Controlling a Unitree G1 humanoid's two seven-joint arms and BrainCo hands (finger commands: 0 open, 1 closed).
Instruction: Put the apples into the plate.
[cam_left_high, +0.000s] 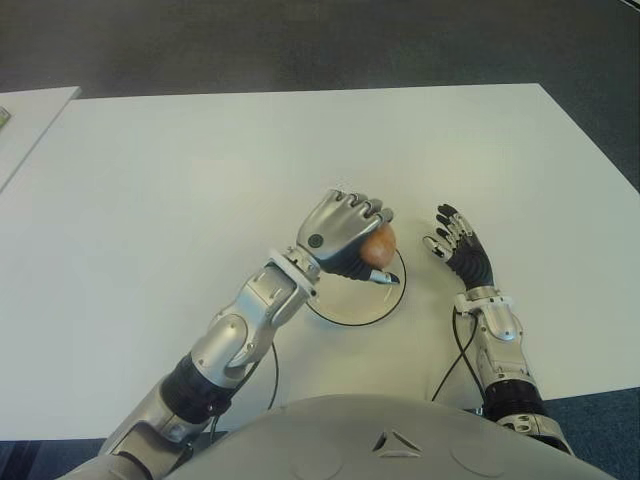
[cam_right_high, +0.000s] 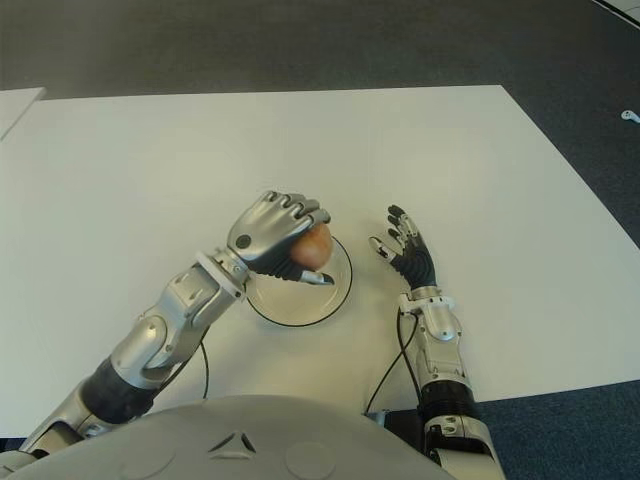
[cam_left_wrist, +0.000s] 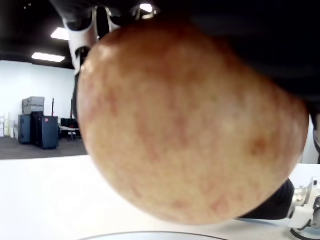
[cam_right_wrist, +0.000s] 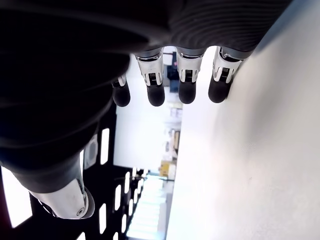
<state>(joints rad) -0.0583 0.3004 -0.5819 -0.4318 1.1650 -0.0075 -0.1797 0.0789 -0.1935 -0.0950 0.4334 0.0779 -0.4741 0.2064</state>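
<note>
Nearly done | left hand clenched around apple, held above plate | not released yet | right hand slack beside plate, holding nothing

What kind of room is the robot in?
Probably an office or lab. There is a big white table on dark carpet, and the left wrist view shows ceiling lights and black cases by a far wall.

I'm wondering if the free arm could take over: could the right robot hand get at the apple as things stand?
Probably not cleanly. The left robot hand is wrapped over the apple above the plate, covering most of it. The right robot hand shows open beside the plate's right, with bare table between.
</note>
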